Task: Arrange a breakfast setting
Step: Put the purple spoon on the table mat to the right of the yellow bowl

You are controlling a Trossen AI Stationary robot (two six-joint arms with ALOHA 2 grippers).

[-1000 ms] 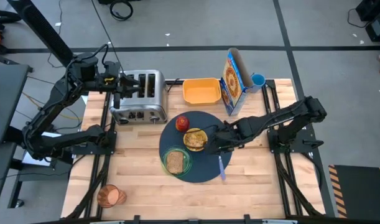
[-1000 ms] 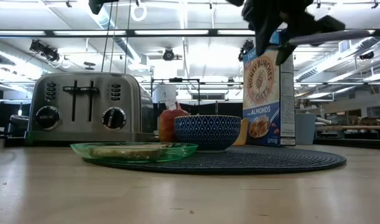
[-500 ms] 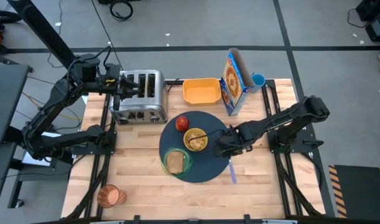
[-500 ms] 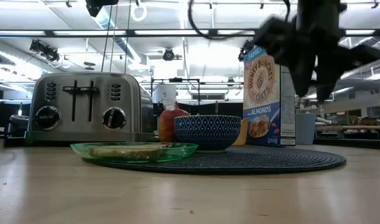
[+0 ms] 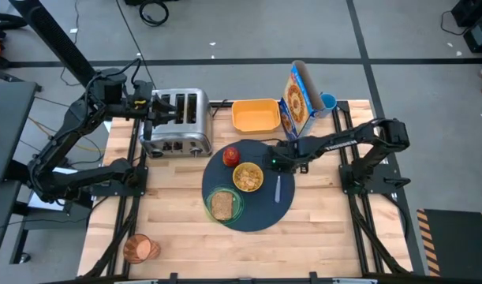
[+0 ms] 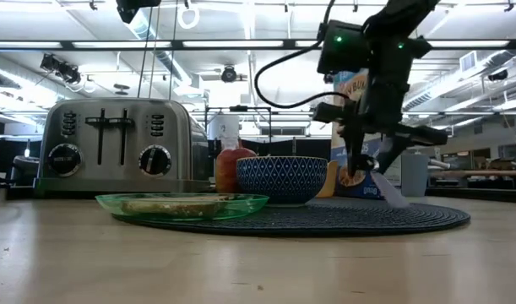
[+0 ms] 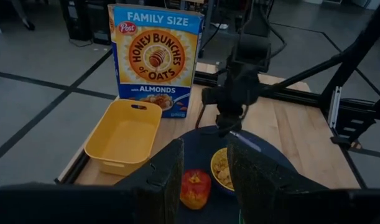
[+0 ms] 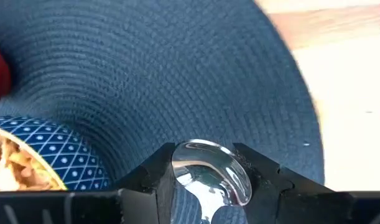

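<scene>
A dark blue-grey round mat lies mid-table. On it stand a red apple, a blue patterned bowl of cereal and a green plate bearing a toast slice. My right gripper hangs low over the mat's far right part, right of the bowl, shut on a pale spoon. My left gripper stands open and empty above the toaster. An amber cup stands at the table's near left corner. My right gripper pinches the spoon's bowl end between its two fingers, which point steeply down from above. The handle slants down from the fingers toward the table's near edge. Whether its low end touches the mat I cannot tell.
A cereal box, a yellow tub and a blue cup stand along the far edge behind the mat. Bare wood shows right of the mat and along the near edge.
My right gripper has come down from high above the mat's right side and gone toward the far edge, carrying the spoon. The spoon, high and near level before, now slants down close to the mat beside the bowl.
</scene>
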